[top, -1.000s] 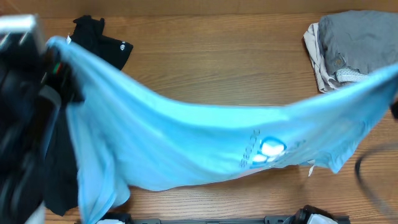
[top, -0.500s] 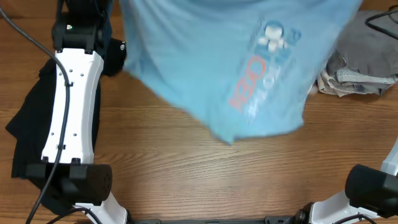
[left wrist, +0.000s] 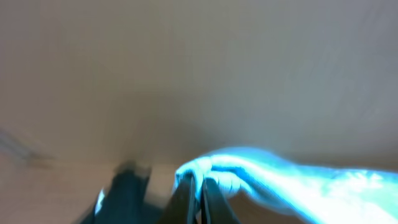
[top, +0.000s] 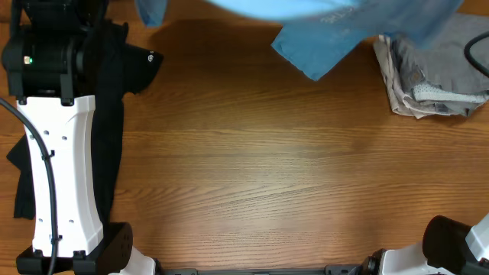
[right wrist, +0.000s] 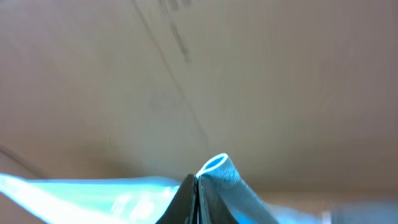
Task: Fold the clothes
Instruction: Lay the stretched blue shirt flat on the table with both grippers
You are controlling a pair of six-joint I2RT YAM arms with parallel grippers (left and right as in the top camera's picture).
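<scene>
On the left wrist camera, the left gripper (left wrist: 200,186) has its dark fingers pinched on a bunched fold of the light blue soft T-shirt (left wrist: 280,180). On the right wrist camera, the right gripper (right wrist: 196,182) is clamped on a rolled hem of it. Both views are blurred. Only overhead do I see the shirt held up in the air above the far part of the grained wooden table (top: 267,168), its white lettering (top: 340,14) unreadable. A black T-shirt (top: 134,65) with a small white logo (top: 155,56) lies far left under the white left arm (top: 57,176), and a crumpled grey-and-beige garment pile (top: 435,69) sits far right.
</scene>
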